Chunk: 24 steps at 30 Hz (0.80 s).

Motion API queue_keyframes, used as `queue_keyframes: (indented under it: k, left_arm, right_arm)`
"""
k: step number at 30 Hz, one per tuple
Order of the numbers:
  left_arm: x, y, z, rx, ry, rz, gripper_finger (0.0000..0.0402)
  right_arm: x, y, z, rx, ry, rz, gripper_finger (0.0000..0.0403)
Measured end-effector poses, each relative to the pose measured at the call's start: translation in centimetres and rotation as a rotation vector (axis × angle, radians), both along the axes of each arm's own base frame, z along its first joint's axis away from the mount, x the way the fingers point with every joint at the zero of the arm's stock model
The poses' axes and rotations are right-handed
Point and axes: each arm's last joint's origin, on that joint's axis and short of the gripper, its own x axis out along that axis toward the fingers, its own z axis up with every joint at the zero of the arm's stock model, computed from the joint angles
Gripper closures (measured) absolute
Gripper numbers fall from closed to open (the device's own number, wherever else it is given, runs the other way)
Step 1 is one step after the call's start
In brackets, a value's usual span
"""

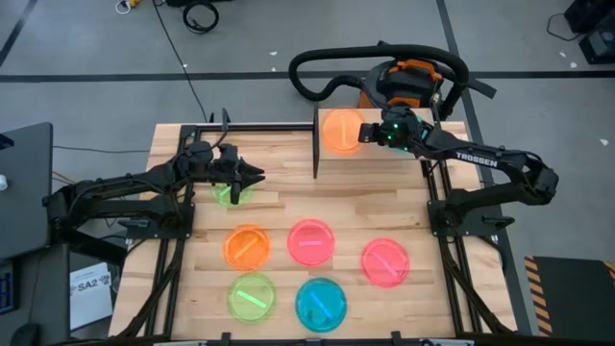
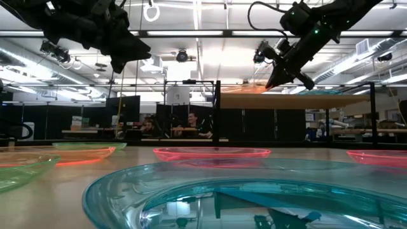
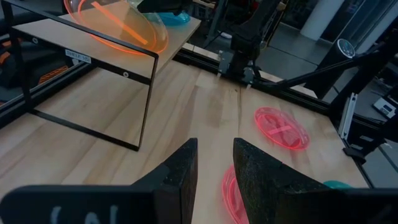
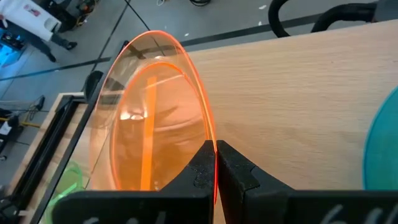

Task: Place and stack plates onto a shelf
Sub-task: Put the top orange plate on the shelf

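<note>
My right gripper [image 1: 363, 133] is over the light-wood shelf [image 1: 384, 163] at the far side and is shut on an orange plate [image 1: 338, 130]. A teal plate [image 4: 385, 143] lies on the shelf board beside it, mostly hidden under the arm in the high view. My left gripper [image 1: 258, 178] hangs above the table, next to a green plate [image 1: 223, 195] that lies flat. Its fingers are a little apart, with nothing between them [image 3: 214, 149]. Several more plates lie flat nearer: orange [image 1: 247, 246], pink [image 1: 310, 240], pink [image 1: 384, 261], green [image 1: 252, 296], teal [image 1: 320, 304]. My right gripper pinches the orange plate by its rim [image 4: 210, 134], on the side nearest the gripper, one finger on each face. The fingers come slanting down from the table's right side. The plate is tilted over the shelf board [image 4: 298, 93]. I cannot tell whether its far rim [image 3: 124, 43] touches the board.
The shelf stands on thin black posts [image 3: 146, 99], with an open black frame [image 1: 259, 125] running toward the table's left. Black arm mounts sit at both table edges [image 1: 154, 226] [image 1: 461, 216]. Bare wood lies between the shelf and the row of plates [image 1: 365, 207].
</note>
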Motion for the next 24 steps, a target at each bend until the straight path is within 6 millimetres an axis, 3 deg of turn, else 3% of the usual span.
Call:
queue_keyframes:
  k: [12, 24]
  left_arm:
    - [0.00, 0.00, 0.00, 0.000, 0.000, 0.000, 0.0292]
    - [0.00, -0.01, 0.01, -0.001, 0.000, 0.000, 0.0292]
  right_arm:
    - [0.01, -0.07, 0.10, -0.004, -0.013, -0.005, 0.0387]
    - [-0.07, -0.13, 0.08, -0.016, 0.000, -0.031, 0.0348]
